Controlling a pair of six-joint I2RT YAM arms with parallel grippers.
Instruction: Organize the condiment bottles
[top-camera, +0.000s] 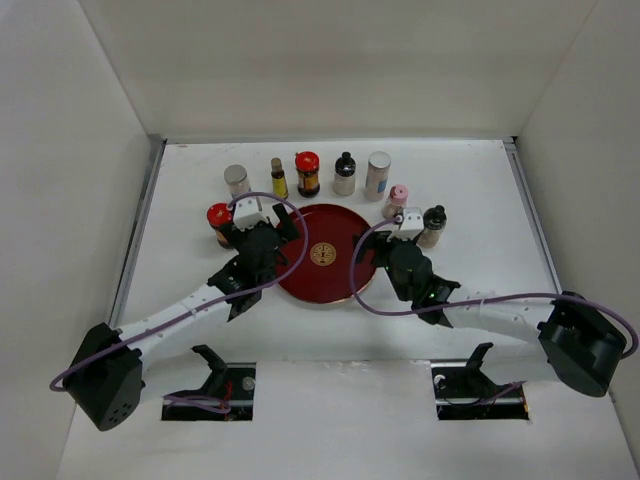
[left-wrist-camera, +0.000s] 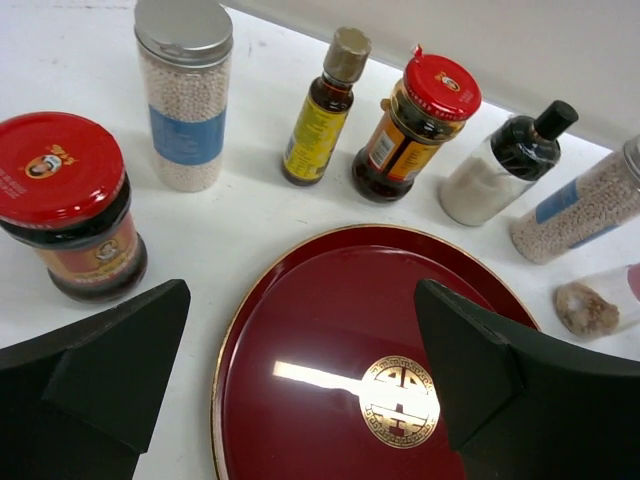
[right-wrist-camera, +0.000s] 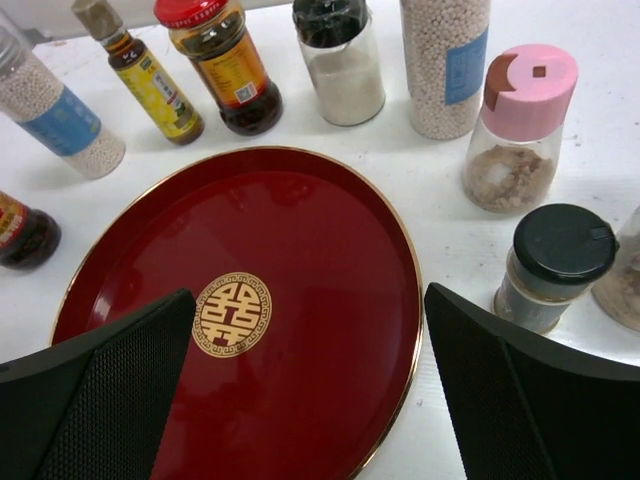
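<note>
The condiment bottles stand in an arc behind the dark red round tray (top-camera: 325, 275). From the left they are a red-lidded dark jar (top-camera: 218, 222), a silver-lidded jar (top-camera: 237, 180), a slim yellow-labelled bottle (top-camera: 279, 179), a second red-lidded jar (top-camera: 307, 173), a black-capped white bottle (top-camera: 345, 174), a tall silver-lidded jar (top-camera: 378, 175), a pink-capped shaker (top-camera: 397, 200) and a black-capped jar (top-camera: 433, 225). My left gripper (left-wrist-camera: 302, 295) is open and empty over the tray's left rim, beside the red-lidded jar (left-wrist-camera: 70, 205). My right gripper (right-wrist-camera: 309, 293) is open and empty over the tray's right rim, near the black-capped jar (right-wrist-camera: 555, 265).
White walls enclose the table on the left, back and right. Purple cables loop over both arms above the tray (left-wrist-camera: 330, 360). Two dark cut-outs sit at the near edge by the arm bases.
</note>
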